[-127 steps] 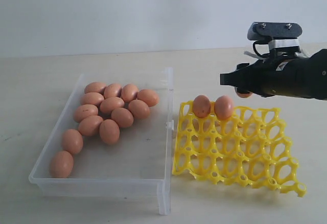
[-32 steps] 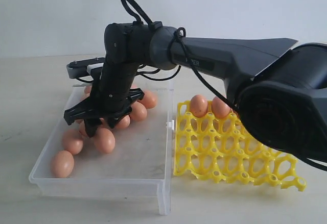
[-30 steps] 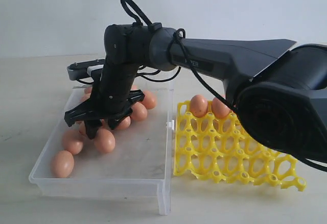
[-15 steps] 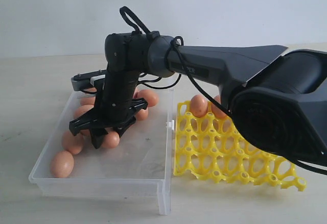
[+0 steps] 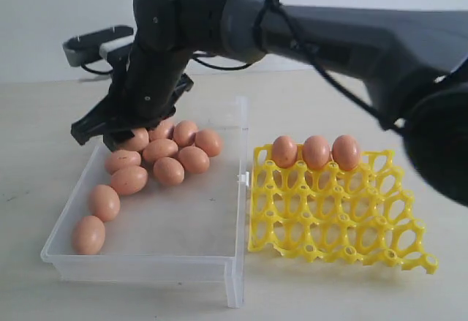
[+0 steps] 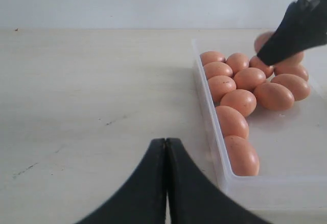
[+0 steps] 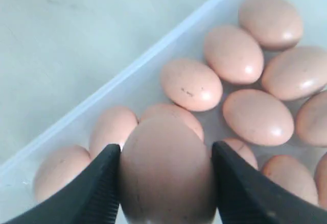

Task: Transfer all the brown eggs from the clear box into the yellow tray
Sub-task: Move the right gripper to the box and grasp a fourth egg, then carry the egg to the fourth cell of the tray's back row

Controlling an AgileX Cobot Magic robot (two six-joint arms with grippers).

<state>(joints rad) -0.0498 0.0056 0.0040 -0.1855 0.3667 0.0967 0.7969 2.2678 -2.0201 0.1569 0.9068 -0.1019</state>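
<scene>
Beside the clear box [image 5: 146,266], over bare worktop [image 6: 76,81]: left pincer [image 6: 166,143], tips pressed together, empty. Above the box's far left corner: right pincer [image 7: 164,150] clamped on one brown egg [image 7: 166,183], clear of the loose eggs [image 5: 168,170] below. Mid-transfer, seemingly. Next calls for a steady carry rightward to the yellow tray [image 5: 336,218], into the free cup beside the three eggs [image 5: 316,151] in its far row. No readable writing.
</scene>
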